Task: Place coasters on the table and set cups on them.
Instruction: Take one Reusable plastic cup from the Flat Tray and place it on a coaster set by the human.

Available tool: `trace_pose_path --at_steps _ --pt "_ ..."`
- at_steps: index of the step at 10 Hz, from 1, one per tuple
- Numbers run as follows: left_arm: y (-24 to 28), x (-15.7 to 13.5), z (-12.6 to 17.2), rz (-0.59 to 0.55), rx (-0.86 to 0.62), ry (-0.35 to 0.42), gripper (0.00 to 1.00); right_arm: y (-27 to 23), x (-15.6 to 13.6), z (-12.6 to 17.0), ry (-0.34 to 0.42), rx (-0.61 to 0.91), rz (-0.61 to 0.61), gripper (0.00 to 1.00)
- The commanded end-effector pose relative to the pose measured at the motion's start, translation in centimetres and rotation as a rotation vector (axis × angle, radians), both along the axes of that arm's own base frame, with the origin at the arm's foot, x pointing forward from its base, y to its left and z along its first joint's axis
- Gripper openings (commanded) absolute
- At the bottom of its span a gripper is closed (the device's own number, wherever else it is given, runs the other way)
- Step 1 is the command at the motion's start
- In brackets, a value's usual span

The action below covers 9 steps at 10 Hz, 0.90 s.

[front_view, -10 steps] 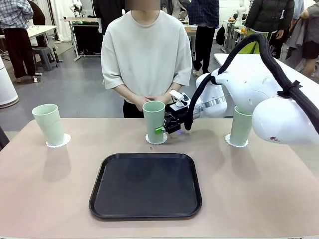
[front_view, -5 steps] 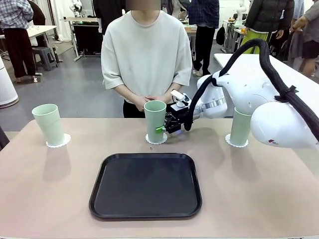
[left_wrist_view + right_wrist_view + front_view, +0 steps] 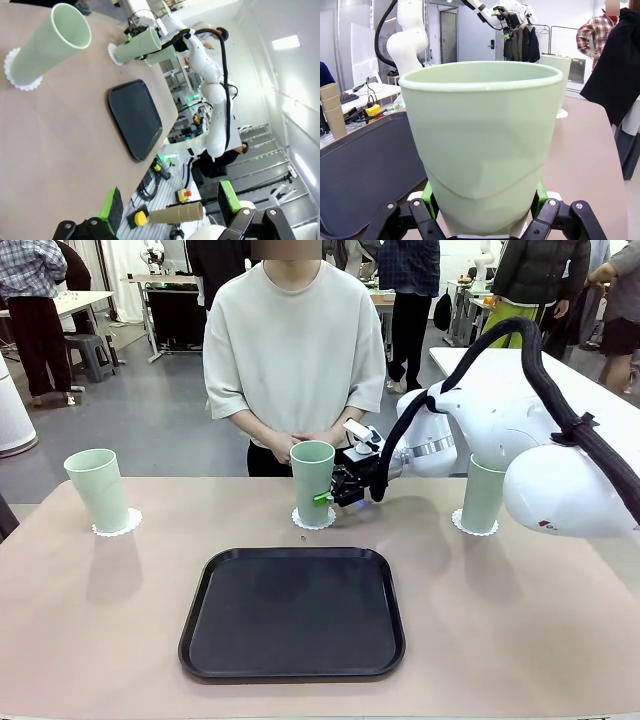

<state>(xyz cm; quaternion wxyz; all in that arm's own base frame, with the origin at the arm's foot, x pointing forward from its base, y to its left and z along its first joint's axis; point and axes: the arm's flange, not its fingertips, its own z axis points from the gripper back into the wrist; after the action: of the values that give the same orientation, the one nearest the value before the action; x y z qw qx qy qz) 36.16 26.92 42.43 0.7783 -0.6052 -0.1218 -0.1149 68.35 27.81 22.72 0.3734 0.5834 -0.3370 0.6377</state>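
Three pale green cups stand on white scalloped coasters along the far side of the table [image 3: 90, 640]. My right gripper [image 3: 326, 498] is shut on the middle cup [image 3: 312, 478], low on its wall, over its coaster [image 3: 314, 521]. In the right wrist view the green pads [image 3: 427, 196] squeeze that cup [image 3: 482, 130] and its wall is dented. The left cup [image 3: 97, 488] sits on its coaster [image 3: 120, 524], and the right cup [image 3: 485, 493] on its coaster [image 3: 472, 527]. My left gripper [image 3: 170, 210] is open with nothing in it, off the table's edge and well away from the left cup [image 3: 47, 45].
A black rounded-square tray [image 3: 292, 612] lies bare at the table's middle front. A person stands at the far edge behind the middle cup with hands [image 3: 300, 443] clasped. The right arm's white body [image 3: 560, 480] reaches over the right side of the table.
The right gripper and the middle cup have shifted very slightly to the right. The other cups, the tray and the person have not moved.
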Motion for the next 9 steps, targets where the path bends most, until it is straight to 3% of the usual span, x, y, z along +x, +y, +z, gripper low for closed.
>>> trace_pose_path --at_steps 1,8,9 --pt "-0.09 0.13 0.31 0.025 -0.004 0.007 1.00 -0.16 0.59 -0.01 0.001 -0.017 0.028 0.83" --pt "-0.09 0.13 0.31 0.025 -0.004 0.007 1.00 -0.28 0.62 -0.63 -0.001 -0.014 0.022 0.83" --pt "-0.09 0.13 0.31 0.025 -0.004 0.007 1.00 -0.34 0.74 -0.62 -0.002 -0.011 0.023 1.00"
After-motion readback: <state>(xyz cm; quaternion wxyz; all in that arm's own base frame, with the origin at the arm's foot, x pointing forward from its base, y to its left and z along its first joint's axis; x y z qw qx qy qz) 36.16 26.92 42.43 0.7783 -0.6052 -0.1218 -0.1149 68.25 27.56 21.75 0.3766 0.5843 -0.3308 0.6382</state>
